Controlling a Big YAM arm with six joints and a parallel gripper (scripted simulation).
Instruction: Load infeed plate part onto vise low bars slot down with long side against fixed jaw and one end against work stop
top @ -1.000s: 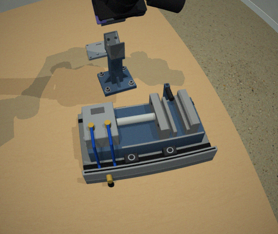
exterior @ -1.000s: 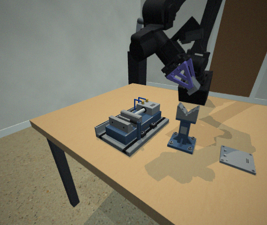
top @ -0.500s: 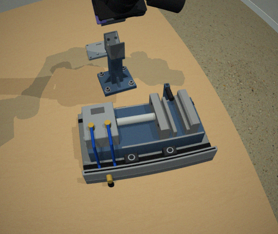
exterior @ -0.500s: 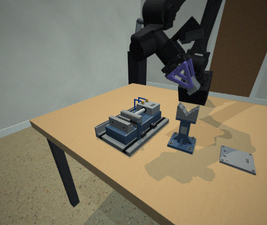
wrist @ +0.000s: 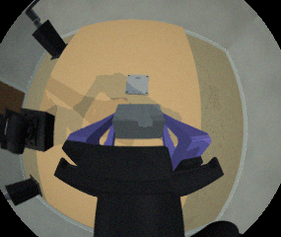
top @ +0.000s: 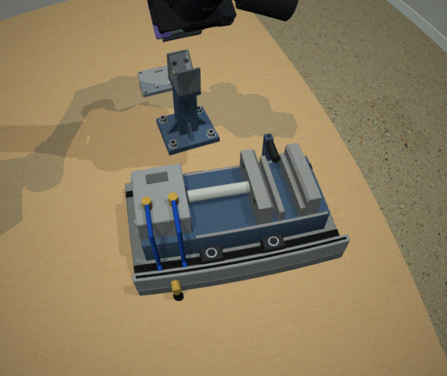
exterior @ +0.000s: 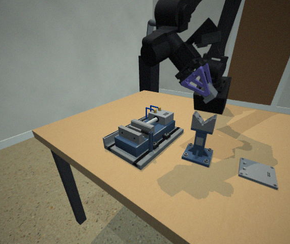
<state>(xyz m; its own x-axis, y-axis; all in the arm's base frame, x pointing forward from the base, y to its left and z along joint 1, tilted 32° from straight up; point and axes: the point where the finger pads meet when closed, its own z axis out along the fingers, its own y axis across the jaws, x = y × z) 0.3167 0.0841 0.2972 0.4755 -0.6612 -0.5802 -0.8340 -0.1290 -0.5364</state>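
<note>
My gripper (exterior: 204,90) with purple fingers is shut on the grey part (exterior: 209,94) and holds it in the air above and a little behind the V-block (exterior: 202,123). In the wrist view the part (wrist: 138,120) sits between the two purple fingers; its slot side is hidden. The vise (top: 231,202) stands open at the table's middle. Its fixed jaw (top: 303,178) is on the right and the moving jaw (top: 256,186) is on the white cylinder rod (top: 217,190). Two low bars (top: 282,186) lie between the jaws. The black work stop (top: 271,149) stands at the far end.
The empty grey infeed plate (exterior: 258,172) lies flat on the table, beyond the V-block from the vise; it also shows in the wrist view (wrist: 138,83). The V-block stands on a blue post and base (top: 187,131). Blue hoses (top: 166,233) run along the vise's cylinder block.
</note>
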